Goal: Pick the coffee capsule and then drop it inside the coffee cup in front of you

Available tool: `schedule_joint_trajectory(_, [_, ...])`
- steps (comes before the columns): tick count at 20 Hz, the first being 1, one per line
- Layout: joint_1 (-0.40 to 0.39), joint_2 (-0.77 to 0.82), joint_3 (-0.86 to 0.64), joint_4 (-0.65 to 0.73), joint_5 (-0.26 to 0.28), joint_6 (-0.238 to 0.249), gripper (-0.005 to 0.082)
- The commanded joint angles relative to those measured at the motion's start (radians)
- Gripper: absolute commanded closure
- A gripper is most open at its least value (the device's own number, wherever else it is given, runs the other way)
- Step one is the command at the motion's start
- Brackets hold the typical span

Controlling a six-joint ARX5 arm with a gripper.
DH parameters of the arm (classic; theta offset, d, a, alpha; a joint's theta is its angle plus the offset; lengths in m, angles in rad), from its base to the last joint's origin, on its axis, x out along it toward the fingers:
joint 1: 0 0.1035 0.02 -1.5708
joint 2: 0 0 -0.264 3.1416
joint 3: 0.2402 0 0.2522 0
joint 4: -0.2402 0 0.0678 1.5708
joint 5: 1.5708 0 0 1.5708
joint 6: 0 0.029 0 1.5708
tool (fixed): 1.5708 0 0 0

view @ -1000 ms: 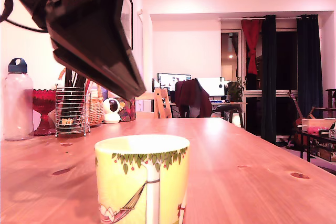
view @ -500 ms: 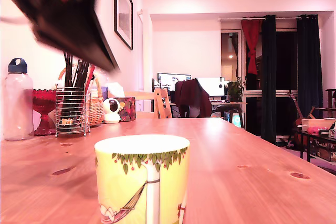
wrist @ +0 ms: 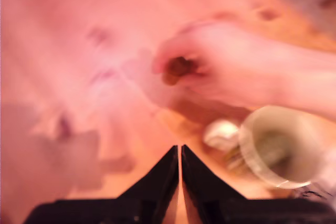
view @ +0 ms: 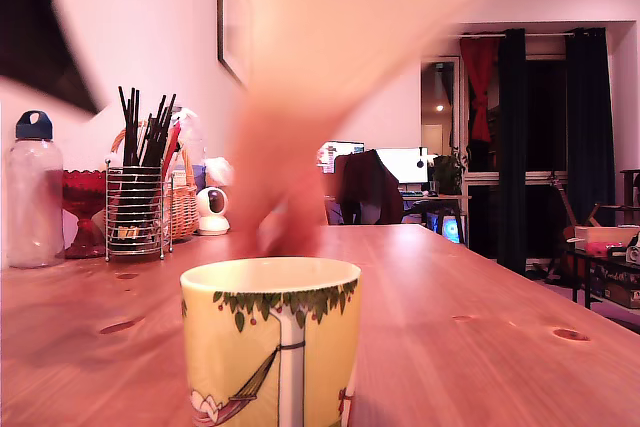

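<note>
Blurred person's hand (wrist: 210,74) reaches over the wooden table (view: 480,317) at twelve o'clock of the coffee cup (view: 270,342); gripper (wrist: 180,153) closed, empty.

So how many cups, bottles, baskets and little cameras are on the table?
Cups: 1, the coffee cup
Bottles: 1, the water bottle
Baskets: 2, the wire basket and the wicker basket
Little cameras: 1, the white camera
Total: 5
</note>
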Motion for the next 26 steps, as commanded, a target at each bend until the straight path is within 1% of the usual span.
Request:
schedule_joint_trajectory(1, [0.019, 0.003, -0.053, 0.006, -0.007, -0.008, 0.0793])
schedule_joint_trajectory(3, [0.032, 0.003, -0.081, 0.007, -0.009, -0.034, 0.0793])
schedule_joint_trajectory(4, [0.032, 0.003, -0.089, 0.007, -0.008, -0.055, 0.0793])
schedule_joint_trajectory(6, [0.025, 0.003, -0.098, 0.008, -0.010, -0.076, 0.0793])
schedule_joint_trajectory(9, [0.018, 0.003, -0.099, 0.021, -0.016, -0.084, 0.0793])
schedule_joint_trajectory(13, [0.018, 0.003, -0.099, 0.062, -0.016, -0.082, 0.0793])
schedule_joint_trajectory(19, [0.018, 0.003, -0.099, 0.090, -0.016, -0.082, 0.0793])
schedule_joint_trajectory(21, [0.018, 0.003, -0.099, 0.117, -0.017, -0.075, 0.0793])
schedule_joint_trajectory(26, [0.018, 0.003, -0.099, 0.152, -0.027, -0.073, 0.0793])
